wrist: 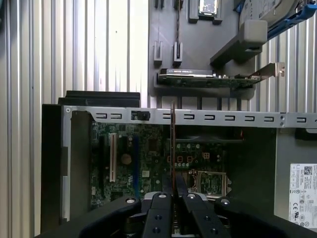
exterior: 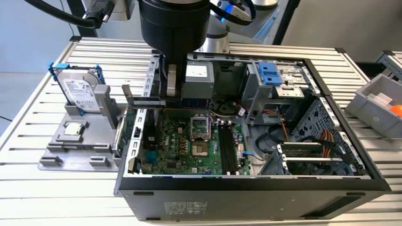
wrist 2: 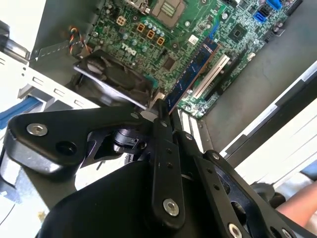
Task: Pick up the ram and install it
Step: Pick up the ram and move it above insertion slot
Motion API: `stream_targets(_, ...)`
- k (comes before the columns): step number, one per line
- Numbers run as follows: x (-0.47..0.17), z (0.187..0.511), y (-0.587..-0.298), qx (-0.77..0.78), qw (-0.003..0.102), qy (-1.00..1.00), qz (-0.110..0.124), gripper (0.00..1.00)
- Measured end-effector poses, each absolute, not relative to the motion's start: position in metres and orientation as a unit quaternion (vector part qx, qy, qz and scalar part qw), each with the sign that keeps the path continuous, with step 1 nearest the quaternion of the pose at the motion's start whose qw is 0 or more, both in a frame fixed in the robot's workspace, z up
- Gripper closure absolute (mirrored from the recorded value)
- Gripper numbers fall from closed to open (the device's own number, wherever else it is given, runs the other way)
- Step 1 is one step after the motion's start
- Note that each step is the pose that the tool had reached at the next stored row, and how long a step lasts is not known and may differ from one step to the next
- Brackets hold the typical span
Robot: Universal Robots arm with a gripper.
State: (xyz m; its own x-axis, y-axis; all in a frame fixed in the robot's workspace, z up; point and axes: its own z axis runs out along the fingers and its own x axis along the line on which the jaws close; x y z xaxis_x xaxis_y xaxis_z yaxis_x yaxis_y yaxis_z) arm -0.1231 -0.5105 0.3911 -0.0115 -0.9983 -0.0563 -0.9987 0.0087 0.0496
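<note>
The ram (exterior: 148, 101) is a thin bluish-green stick held level above the open computer case, near the case wall on the exterior view's left. My gripper (exterior: 168, 95) is shut on the middle of it. In the second wrist view the ram (wrist 2: 193, 74) juts out from my gripper (wrist 2: 161, 113) over the green motherboard (wrist 2: 148, 29). The first wrist view has the ram (wrist: 172, 148) edge-on as a thin line from my gripper (wrist: 173, 191), crossing the case's rim rail. The dark memory slots (exterior: 227, 147) lie lower on the motherboard (exterior: 179, 146), apart from the ram.
A grey fixture (exterior: 63, 155) on the exterior view's left holds a hard drive (exterior: 82, 92) and a small square processor (exterior: 74, 128). A graphics card (wrist: 208, 79) stands in that fixture. A drive cage (exterior: 270, 77) and cables fill the case's right side. A grey bin (exterior: 377, 101) stands far right.
</note>
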Motion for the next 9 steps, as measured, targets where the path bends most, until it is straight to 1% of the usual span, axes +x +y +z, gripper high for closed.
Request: stream_targets(9,-0.1212,0.3910,-0.5105,-0.703,0.003,0.710,0.037,1.00)
